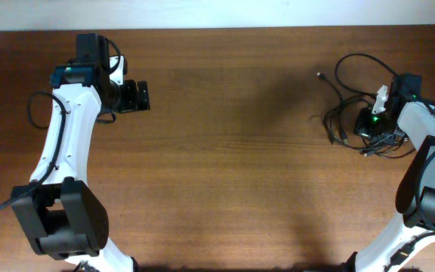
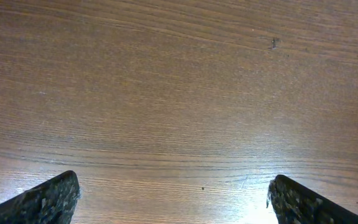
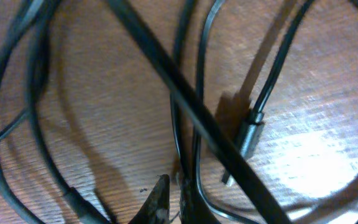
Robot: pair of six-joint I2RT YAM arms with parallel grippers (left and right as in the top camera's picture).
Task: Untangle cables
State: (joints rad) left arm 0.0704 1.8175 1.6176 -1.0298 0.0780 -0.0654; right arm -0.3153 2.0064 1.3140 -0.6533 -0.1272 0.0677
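- Plainly, little was done: the cables (image 1: 338, 113) lay as one looped tangle, crossing each other directly under and around my right gripper (image 1: 372, 121).
- Just ahead of its two visible fingertips (image 3: 160, 198), cords overlapped beside a silvery plug (image 3: 248, 134). I couldn't tell whether those fingers were clamped on anything.
- My left gripper (image 2: 173, 190) had its fingers apart, with only bare table (image 2: 179, 74) between them and the cables well away.
- By my judgement, every cord was left to separate.

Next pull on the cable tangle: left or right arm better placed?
Right. The right gripper sits amid the cables, with cords crossing by its fingertips. The left gripper hangs open over the table, far from them.
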